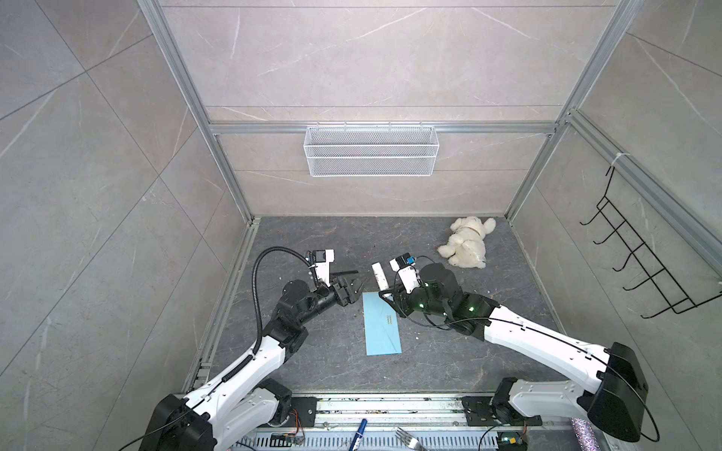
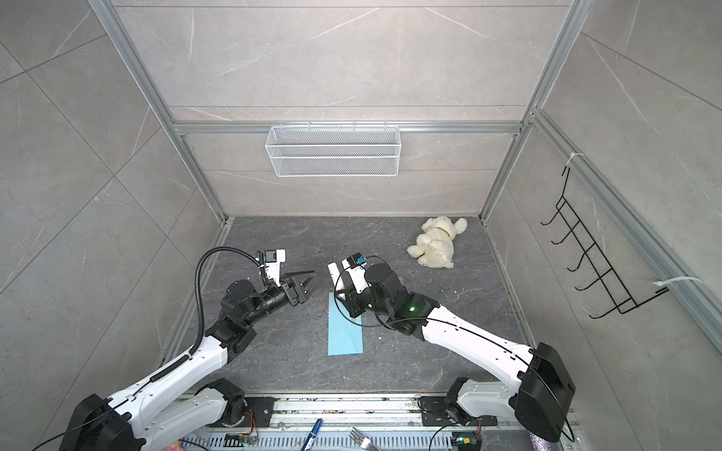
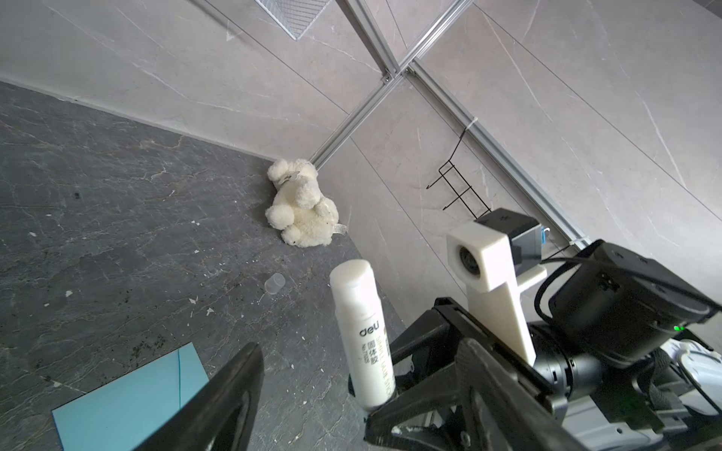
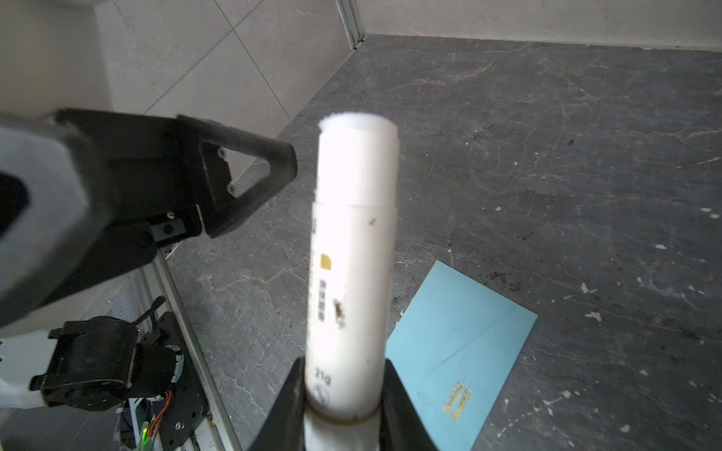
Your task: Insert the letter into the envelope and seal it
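The light blue envelope (image 1: 381, 324) (image 2: 344, 328) lies flat in the middle of the dark table, gold print facing up (image 4: 461, 351); one corner shows in the left wrist view (image 3: 129, 398). The letter is out of view. My right gripper (image 1: 385, 293) (image 4: 344, 390) is shut on the base of a white, uncapped glue stick (image 1: 379, 275) (image 4: 351, 273) (image 3: 361, 336), held just beyond the envelope's far end. My left gripper (image 1: 361, 275) (image 3: 359, 351) stands open and holds nothing. One finger (image 4: 273, 164) sits just beside the stick's top.
A small clear cap (image 3: 274, 283) lies on the table between the glue stick and a white plush bear (image 1: 467, 244) (image 3: 301, 207) at the back right. A wire basket (image 1: 371, 150) hangs on the back wall and a black hook rack (image 1: 640, 265) on the right wall.
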### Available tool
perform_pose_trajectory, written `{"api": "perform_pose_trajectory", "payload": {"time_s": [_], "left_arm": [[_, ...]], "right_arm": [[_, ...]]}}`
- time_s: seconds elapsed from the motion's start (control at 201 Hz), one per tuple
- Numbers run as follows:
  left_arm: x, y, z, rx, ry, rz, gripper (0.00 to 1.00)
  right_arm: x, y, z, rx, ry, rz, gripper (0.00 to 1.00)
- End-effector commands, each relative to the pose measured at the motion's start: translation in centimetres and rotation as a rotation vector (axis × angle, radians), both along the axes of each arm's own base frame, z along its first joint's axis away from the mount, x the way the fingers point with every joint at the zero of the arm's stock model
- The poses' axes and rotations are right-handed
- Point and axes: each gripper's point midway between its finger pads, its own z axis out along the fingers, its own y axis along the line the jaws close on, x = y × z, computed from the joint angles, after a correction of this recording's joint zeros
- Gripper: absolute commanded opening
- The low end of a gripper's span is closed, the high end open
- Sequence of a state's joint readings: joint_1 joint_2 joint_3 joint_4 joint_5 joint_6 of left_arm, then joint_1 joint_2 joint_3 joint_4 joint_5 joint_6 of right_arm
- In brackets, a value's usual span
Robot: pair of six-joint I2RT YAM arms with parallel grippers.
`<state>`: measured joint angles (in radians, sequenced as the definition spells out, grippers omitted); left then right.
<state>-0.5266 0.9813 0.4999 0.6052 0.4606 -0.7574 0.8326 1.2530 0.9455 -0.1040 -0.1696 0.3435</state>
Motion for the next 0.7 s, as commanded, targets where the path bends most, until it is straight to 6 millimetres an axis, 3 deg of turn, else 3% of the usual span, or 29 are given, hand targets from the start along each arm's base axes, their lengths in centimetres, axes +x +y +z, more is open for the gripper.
{"api": "perform_pose_trajectory", "payload": {"time_s": [0.0,0.254,0.697], "left_arm": [[-1.6,-0.7,2.6,-0.039,-0.156,-0.098,0.79],[-2.2,-1.7,3.5,-0.116,-0.192,-0.189,0.78],[-1.9,-1.8,3.8,-0.136,-0.197,-0.185,0.51]], "right_arm": [[-1.1,0.4,2.1,0.091,-0.018,0.075,0.02],[-2.8,1.5,3.1,0.161,0.001,0.188,0.01],[-3.0,2.5,3.2,0.191,0.025,0.231,0.0]]}}
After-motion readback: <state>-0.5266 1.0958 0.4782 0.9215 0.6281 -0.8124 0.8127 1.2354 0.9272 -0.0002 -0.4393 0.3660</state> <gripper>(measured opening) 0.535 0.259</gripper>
